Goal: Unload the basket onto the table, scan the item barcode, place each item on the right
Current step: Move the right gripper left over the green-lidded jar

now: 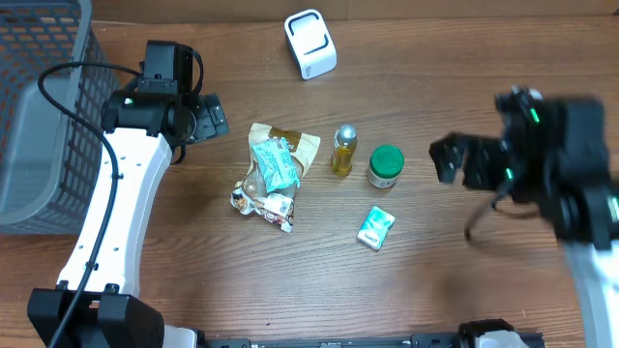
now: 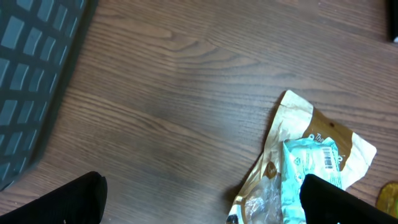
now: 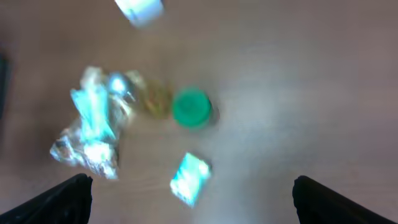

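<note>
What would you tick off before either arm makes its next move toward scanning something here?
1. The left gripper open, holding nothing: ok.
2. The right gripper open, holding nothing: ok.
3. The white scanner standing free, nothing on it: ok.
4. A barcode in sight: ok, one faces up on the teal packet.
5. Codes on the bottle, the green-lidded jar and the small box: cannot tell.
6. Right wrist view sharp enough to aim by: not ok, blurred.

Snack packets [image 3: 93, 121] blurred from right wrist; basket [image 1: 39, 116] cropped.
</note>
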